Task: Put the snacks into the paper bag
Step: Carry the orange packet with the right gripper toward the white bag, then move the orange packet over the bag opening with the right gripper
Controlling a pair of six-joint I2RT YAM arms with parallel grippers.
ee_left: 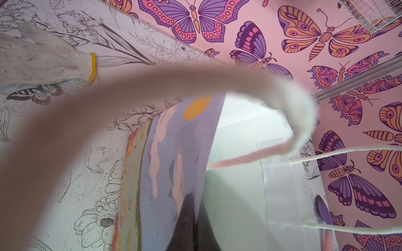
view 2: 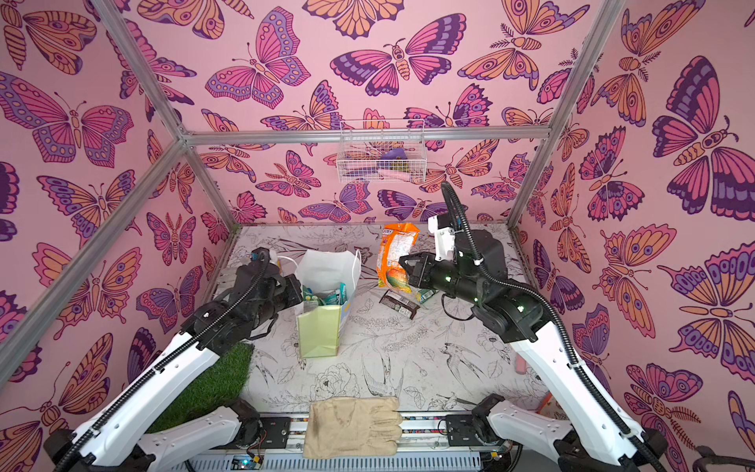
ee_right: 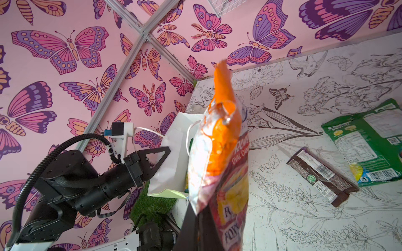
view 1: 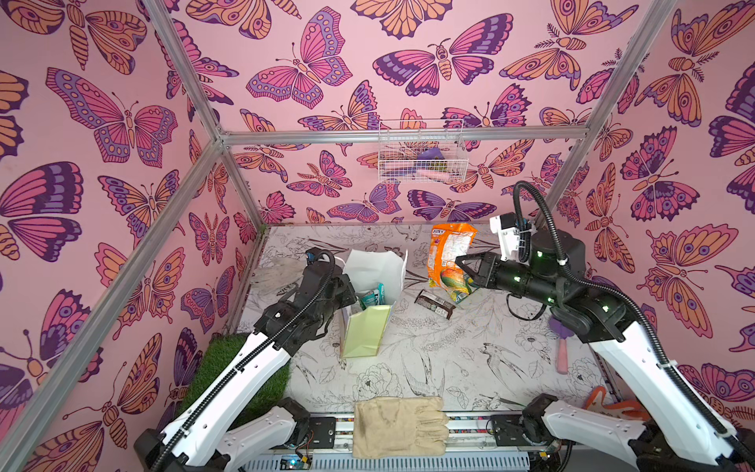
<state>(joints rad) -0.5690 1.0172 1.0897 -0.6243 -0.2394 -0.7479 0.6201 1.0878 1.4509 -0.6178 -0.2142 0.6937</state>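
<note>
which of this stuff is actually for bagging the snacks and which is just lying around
For the job: paper bag, held by the left tool; orange packet in the right tool; green packet; dark brown bar; teal packets already in the bag.
Lying about: beige glove; white knit glove; wire basket; grass mat; orange-and-white glove.

The walls (view 1: 367,61) were pink with purple-and-orange butterflies. The tabletop (view 1: 449,359) was white with black line-drawn flowers and birds. The bag (view 1: 369,327) was white with a pale yellow-green side. An orange packet (view 1: 449,245), a green packet (ee_right: 367,141) and a dark brown bar (view 1: 435,304) showed; the glove (view 1: 398,427) at the near edge was beige.
</note>
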